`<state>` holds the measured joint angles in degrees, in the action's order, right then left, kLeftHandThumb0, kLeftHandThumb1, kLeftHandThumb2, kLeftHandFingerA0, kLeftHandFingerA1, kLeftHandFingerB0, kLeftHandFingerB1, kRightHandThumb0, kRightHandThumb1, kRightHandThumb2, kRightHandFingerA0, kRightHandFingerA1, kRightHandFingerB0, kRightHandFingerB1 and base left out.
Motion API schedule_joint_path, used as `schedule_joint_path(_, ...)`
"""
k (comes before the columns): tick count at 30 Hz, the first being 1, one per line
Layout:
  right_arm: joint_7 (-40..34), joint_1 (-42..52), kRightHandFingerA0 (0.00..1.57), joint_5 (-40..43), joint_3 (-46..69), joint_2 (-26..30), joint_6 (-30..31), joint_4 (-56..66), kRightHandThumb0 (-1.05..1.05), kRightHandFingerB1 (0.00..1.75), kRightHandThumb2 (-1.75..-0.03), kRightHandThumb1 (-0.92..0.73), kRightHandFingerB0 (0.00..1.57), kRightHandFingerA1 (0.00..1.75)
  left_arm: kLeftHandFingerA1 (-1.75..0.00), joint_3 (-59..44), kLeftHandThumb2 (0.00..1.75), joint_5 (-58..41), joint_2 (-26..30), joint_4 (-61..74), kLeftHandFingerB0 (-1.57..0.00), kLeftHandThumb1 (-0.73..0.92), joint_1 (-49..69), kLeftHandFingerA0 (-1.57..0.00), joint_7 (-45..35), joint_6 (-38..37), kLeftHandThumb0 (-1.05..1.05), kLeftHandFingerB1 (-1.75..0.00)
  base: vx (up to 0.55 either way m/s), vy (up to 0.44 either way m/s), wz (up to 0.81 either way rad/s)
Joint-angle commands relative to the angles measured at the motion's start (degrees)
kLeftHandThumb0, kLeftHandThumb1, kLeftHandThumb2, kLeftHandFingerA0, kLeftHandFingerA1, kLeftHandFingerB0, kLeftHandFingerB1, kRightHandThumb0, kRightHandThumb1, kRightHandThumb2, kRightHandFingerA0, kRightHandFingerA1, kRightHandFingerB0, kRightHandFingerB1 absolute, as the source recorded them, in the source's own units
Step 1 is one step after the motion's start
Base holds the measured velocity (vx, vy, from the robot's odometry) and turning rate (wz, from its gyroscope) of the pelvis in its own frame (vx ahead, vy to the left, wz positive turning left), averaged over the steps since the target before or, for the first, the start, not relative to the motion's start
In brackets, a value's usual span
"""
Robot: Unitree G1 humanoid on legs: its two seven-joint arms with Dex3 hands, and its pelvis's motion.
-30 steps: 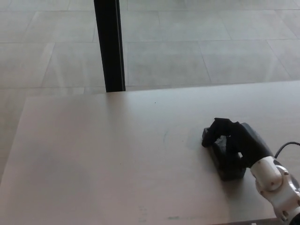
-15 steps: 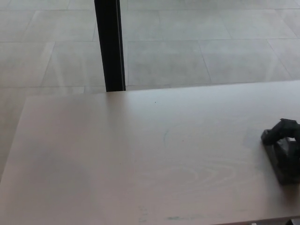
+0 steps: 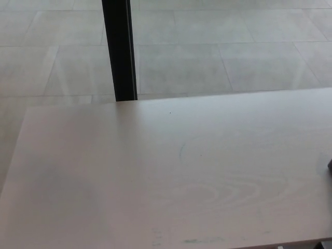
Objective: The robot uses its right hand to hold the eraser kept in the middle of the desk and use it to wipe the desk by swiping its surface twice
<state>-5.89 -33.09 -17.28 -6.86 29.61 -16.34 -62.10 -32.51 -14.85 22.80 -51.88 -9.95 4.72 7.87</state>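
Grey floor tiles and a black post lie behind a nearly bare bench.
No fingers show, so I cannot tell their state. Only a dark sliver at the right edge shows, maybe the eraser, probably there because a swipe goes that way.

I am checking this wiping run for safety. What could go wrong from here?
1. Only a dark sliver shows at the picture's right edge; hand and eraser cannot be told apart there, so a slip of the grip would go unseen.
2. A swipe carried further right might run past the desk; its right edge is out of view.
3. A faint curved mark remains mid-desk, so wiping may miss it.
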Motion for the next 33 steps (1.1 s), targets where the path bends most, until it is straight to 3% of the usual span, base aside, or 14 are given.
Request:
schedule_joint_path(1,-1.2,0.8,0.79,-1.3,-1.3,-2.6,1.0,-0.3,-0.22,1.50,-0.74,-0.68,0.67,1.74,-0.97,0.7,0.73,0.8,1.3,-0.1,-0.41,0.92,0.1,-0.51,1.1,-2.0,-0.59,-0.72,0.00,0.000,0.00)
schedule_joint_path(2,-1.9,0.0,0.91,-0.4,-1.0,-5.5,1.0,-0.1,-0.12,1.41,-0.78,-0.65,0.69,1.73,-0.85,-0.1,1.17,-0.2,0.9,0.5,-0.37,0.75,0.3,-0.55,0.9,-2.0,-0.56,-0.69,0.00,0.000,0.00)
schedule_joint_path(4,-2.0,-0.8,0.79,1.7,0.7,-8.1,2.6,-0.1,-0.20,1.37,-0.69,-0.66,0.75,1.64,-0.96,-0.6,0.74,-0.9,0.7,1.2,-0.37,0.92,0.4,-0.46,0.6,-1.5,-0.60,-0.73,0.00,0.000,0.00)
schedule_joint_path(5,-2.1,-1.3,0.78,1.8,0.8,-9.2,3.0,-0.2,-0.25,1.35,-0.64,-0.70,0.73,1.67,-0.86,-0.6,1.17,-1.0,0.6,1.3,-0.37,0.75,0.6,-0.55,0.4,-1.4,-0.57,-0.70,0.00,0.000,0.00)
schedule_joint_path(7,-2.2,-2.3,0.79,1.9,0.9,-11.9,3.5,0.0,-0.20,1.49,-0.97,-0.56,0.70,1.73,-0.86,-0.1,1.17,-0.6,0.8,1.4,-0.36,0.75,0.9,-0.56,-0.1,-1.6,-0.57,-0.69,0.00,0.000,0.00)
schedule_joint_path(8,-2.3,-2.6,0.82,1.7,0.9,-12.8,3.6,0.1,-0.19,1.49,-1.03,-0.54,0.74,1.75,-0.98,0.0,0.73,-0.4,0.9,1.1,-0.38,0.92,0.7,-0.48,0.2,-1.6,-0.60,-0.71,0.00,0.000,0.00)
schedule_joint_path(19,-3.7,-3.4,0.84,0.4,-1.7,-22.1,2.3,0.9,-0.19,1.58,-1.16,-0.47,0.75,1.75,-1.02,-0.1,0.71,-0.3,0.4,0.3,-0.38,0.92,-0.1,-0.47,1.5,-2.3,-0.60,-0.76,0.00,0.000,0.00)
schedule_joint_path(20,-3.2,-3.5,0.88,0.0,-2.4,-22.9,2.6,1.1,-0.21,1.62,-1.21,-0.48,0.77,1.75,-0.87,-0.1,1.17,-0.5,0.5,0.3,-0.37,0.75,-0.3,-0.56,1.0,-2.4,-0.58,-0.70,0.00,0.000,0.00)
schedule_joint_path(21,-3.0,-3.4,0.88,-0.4,-3.1,-23.4,2.5,1.3,-0.21,1.63,-1.22,-0.47,0.78,1.75,-0.94,0.1,0.78,-0.4,0.6,0.2,-0.35,0.92,-0.2,-0.45,0.4,-2.6,-0.60,-0.71,0.00,0.000,0.00)
schedule_joint_path(23,-1.7,-2.7,0.88,-1.5,-5.5,-24.7,2.3,2.1,-0.21,1.62,-1.21,-0.47,0.77,1.75,-0.87,0.1,1.17,-0.5,0.8,0.0,-0.38,0.75,-0.6,-0.56,0.7,-2.0,-0.58,-0.71,0.00,0.000,0.00)
schedule_joint_path(26,-1.8,-2.3,0.89,-2.2,-7.3,-25.1,1.5,2.6,-0.20,1.61,-1.24,-0.45,0.79,1.75,-0.97,0.1,0.73,-0.6,1.0,-0.4,-0.40,0.92,-0.9,-0.48,0.3,-2.0,-0.60,-0.73,0.00,0.000,0.00)
schedule_joint_path(29,-0.6,-0.8,0.86,-3.6,-11.2,-26.8,0.9,4.8,-0.24,1.53,-1.27,-0.43,0.80,1.74,-0.95,-0.2,0.74,-1.2,0.9,0.4,-0.36,0.92,-0.7,-0.42,-0.5,-1.8,-0.59,-0.70,0.00,0.000,0.00)
schedule_joint_path(30,0.4,0.0,0.85,-3.2,-12.1,-27.6,1.9,6.6,-0.25,1.53,-1.21,-0.48,0.78,1.74,-0.81,-0.5,1.16,-1.6,0.7,0.8,-0.31,0.74,-0.8,-0.48,-0.5,-1.6,-0.55,-0.66,0.00,0.000,0.00)
schedule_joint_path(33,0.8,1.5,0.87,-2.6,-13.6,-29.3,3.3,9.4,-0.25,1.53,-1.20,-0.49,0.77,1.73,-0.93,1.0,0.79,0.3,1.0,0.7,-0.37,0.92,-0.6,-0.47,0.2,-2.4,-0.59,-0.71,0.00,0.000,0.00)
